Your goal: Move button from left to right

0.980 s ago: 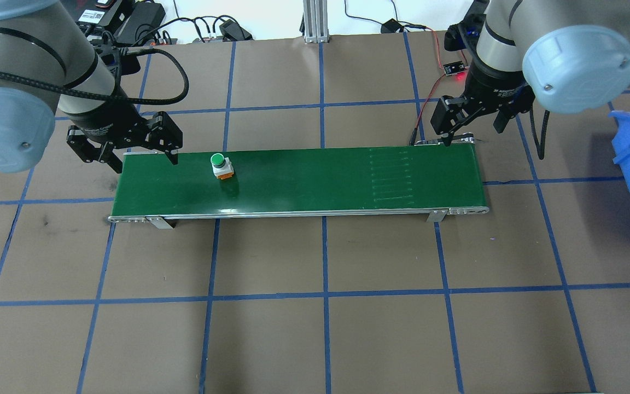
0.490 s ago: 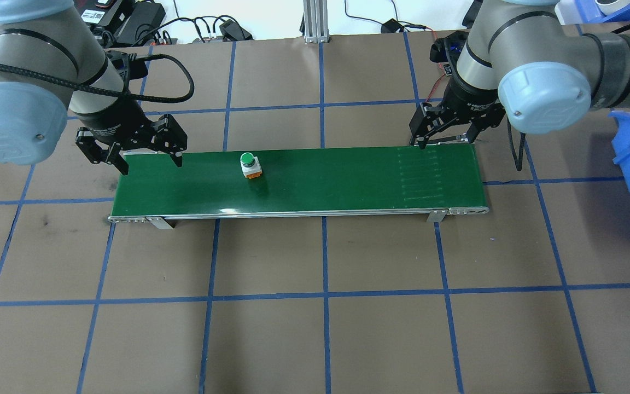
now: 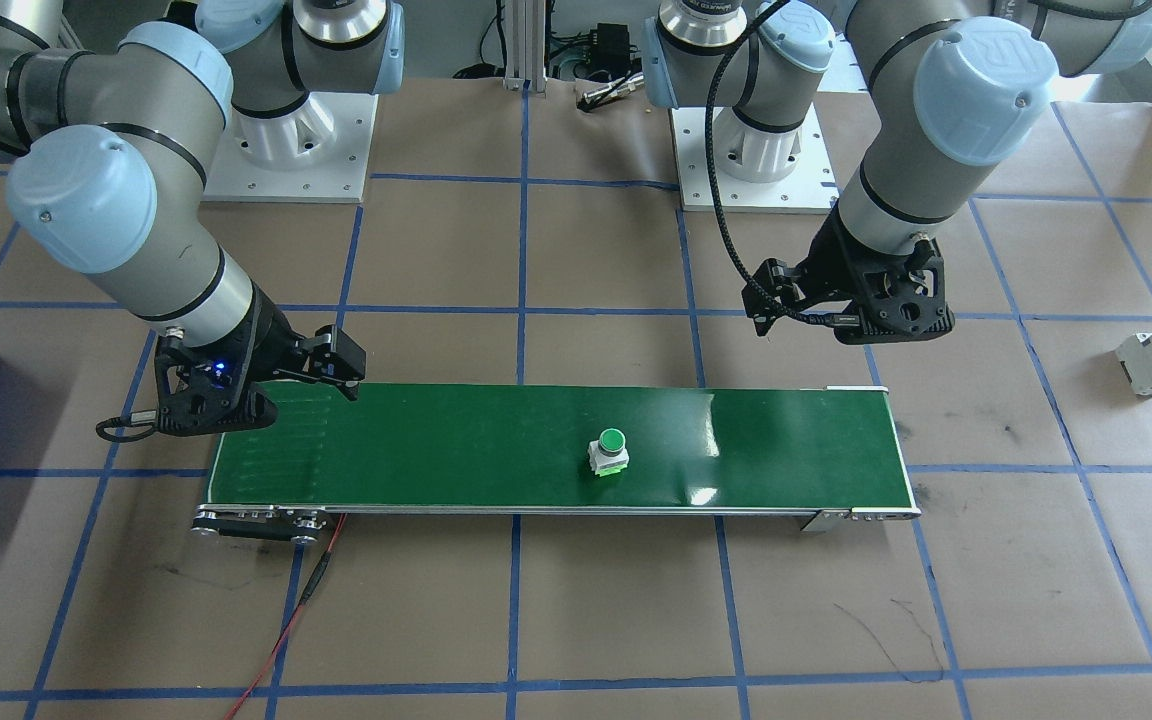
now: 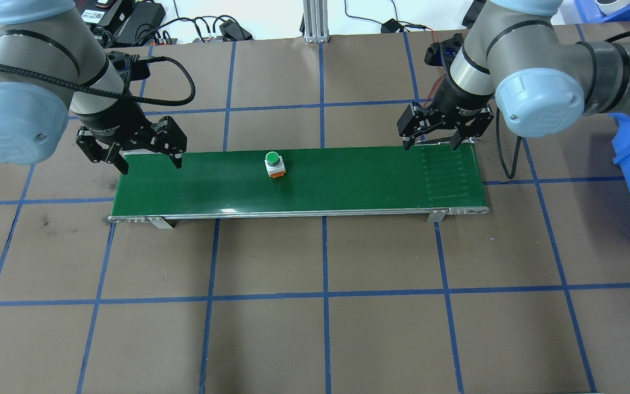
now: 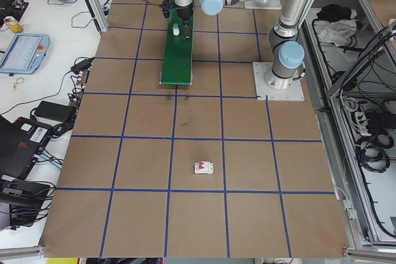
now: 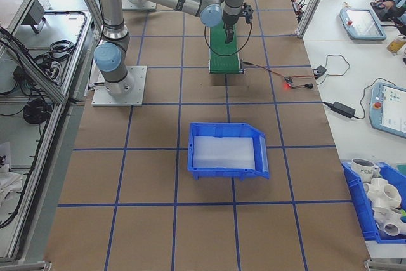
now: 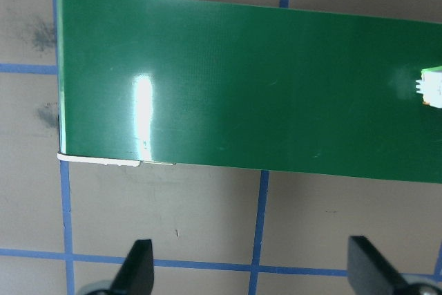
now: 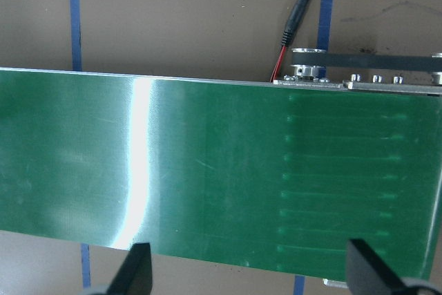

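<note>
Left wrist-mounted view crops the button (image 7: 433, 88) at its edge; both pincers (image 4: 151, 156) (image 4: 431, 139) gape empty.

From my left wrist camera, the button (image 7: 434, 88) is cut off by the right edge, well ahead of the fingertips (image 7: 140, 260). My right gripper's (image 8: 248, 267) view loses the belt's (image 8: 207, 184) left end.

No text, label, brand or number is legible in any view.
</note>
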Tool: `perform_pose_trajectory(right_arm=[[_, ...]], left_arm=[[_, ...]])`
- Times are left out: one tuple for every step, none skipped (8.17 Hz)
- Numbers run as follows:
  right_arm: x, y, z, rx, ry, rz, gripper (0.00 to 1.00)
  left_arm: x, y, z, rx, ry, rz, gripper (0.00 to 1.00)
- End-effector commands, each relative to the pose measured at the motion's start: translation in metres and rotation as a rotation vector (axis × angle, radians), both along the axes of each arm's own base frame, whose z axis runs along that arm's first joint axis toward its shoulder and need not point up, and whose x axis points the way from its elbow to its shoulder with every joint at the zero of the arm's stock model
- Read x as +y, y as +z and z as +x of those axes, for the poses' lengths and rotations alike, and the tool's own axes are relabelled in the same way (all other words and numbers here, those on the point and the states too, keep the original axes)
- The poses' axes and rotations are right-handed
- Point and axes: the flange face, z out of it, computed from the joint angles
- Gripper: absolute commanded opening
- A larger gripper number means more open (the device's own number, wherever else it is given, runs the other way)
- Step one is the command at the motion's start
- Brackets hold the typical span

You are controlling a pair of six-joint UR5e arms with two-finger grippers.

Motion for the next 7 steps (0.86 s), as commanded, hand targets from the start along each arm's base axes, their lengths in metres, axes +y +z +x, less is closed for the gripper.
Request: perform_pose_trajectory(right_arm=[[-0.004, -0.005, -0.007, -0.027, -0.055, 0.01, 1.0], [-0.003, -0.006, -0.007, -0.028, -0.103, 0.021, 1.0], [-0.003, -0.007, -0.007, -0.027, -0.114, 0.023, 1.0], [-0.003, -0.007, -0.006, -0.037, -0.113, 0.023, 1.0], [-0.003, -0.008, -0.004, -0.049, -0.113, 0.024, 1.0], [-0.011, -0.013, -0.005, -0.051, -0.114, -0.009, 1.0], [-0.015, -0.018, -0.001, -0.092, -0.114, -0.016, 1.0]], left_arm=[[-0.002, 0.005, 0.006, -0.005, -0.073, -0.03, 1.0], [-0.003, 0.006, 0.005, 0.0, -0.068, -0.04, 1.0], [-0.003, 0.008, 0.005, 0.001, -0.065, -0.044, 1.0], [-0.002, 0.003, 0.005, 0.005, -0.062, -0.036, 1.0], [-0.004, 0.0, 0.005, 0.007, -0.059, -0.03, 1.0], [-0.003, -0.001, 0.005, 0.0, -0.064, -0.027, 1.0], [-0.004, 0.001, 0.006, -0.005, -0.078, -0.033, 1.0]])
